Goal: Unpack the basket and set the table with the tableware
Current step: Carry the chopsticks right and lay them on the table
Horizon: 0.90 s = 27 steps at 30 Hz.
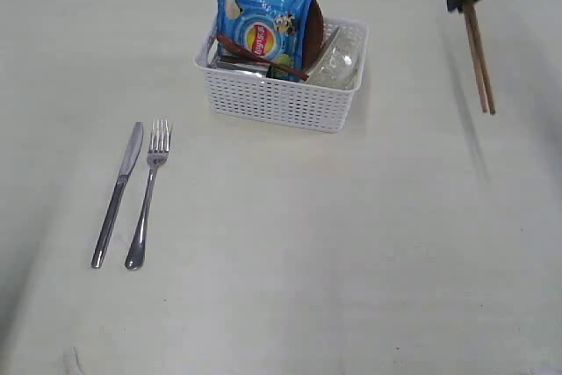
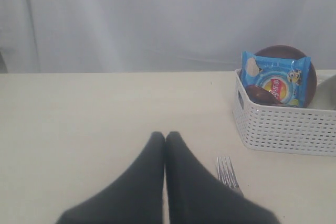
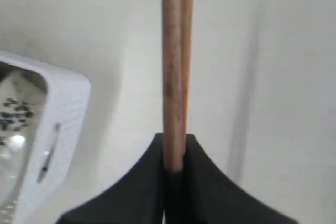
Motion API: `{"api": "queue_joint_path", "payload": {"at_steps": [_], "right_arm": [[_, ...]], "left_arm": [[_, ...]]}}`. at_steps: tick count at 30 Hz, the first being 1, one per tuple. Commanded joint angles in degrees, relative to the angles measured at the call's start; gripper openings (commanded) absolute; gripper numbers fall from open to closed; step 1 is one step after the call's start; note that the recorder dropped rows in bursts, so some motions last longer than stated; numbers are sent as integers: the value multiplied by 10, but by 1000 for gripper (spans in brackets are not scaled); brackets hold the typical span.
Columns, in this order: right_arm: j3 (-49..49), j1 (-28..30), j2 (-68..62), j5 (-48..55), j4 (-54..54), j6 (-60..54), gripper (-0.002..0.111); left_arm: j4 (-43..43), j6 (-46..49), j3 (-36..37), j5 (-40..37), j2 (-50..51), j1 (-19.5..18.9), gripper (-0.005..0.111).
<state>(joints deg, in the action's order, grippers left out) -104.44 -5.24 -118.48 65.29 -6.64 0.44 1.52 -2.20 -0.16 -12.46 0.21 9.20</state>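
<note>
Chopsticks [image 1: 479, 63] of slender brown wood are clamped in the black right gripper [image 3: 174, 156], hung over the cream-white table [image 1: 351, 243], right of the white lattice basket [image 1: 281, 103] (to be lowered flat, released late).

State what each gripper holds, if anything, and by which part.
The right gripper grips the wooden chopsticks at one end, the rest hanging free. The left gripper is shut and holds nothing.
</note>
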Motion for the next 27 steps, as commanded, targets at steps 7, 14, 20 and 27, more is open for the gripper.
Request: {"api": "queue_joint_path", "payload": {"at_steps": [7,14,20,27], "right_arm": [[245,22,-5,-204,-2,16,-1],[255,22,-45,-198,0,15,0],[255,22,-65,-200,0,15,1],[255,22,-65,-200,0,15,41]], "left_arm": [[4,0,2,4,-2,1,0],[4,0,2,4,-2,1,0],[4,0,2,4,-2,1,0],[4,0,2,4,-2,1,0]]}}
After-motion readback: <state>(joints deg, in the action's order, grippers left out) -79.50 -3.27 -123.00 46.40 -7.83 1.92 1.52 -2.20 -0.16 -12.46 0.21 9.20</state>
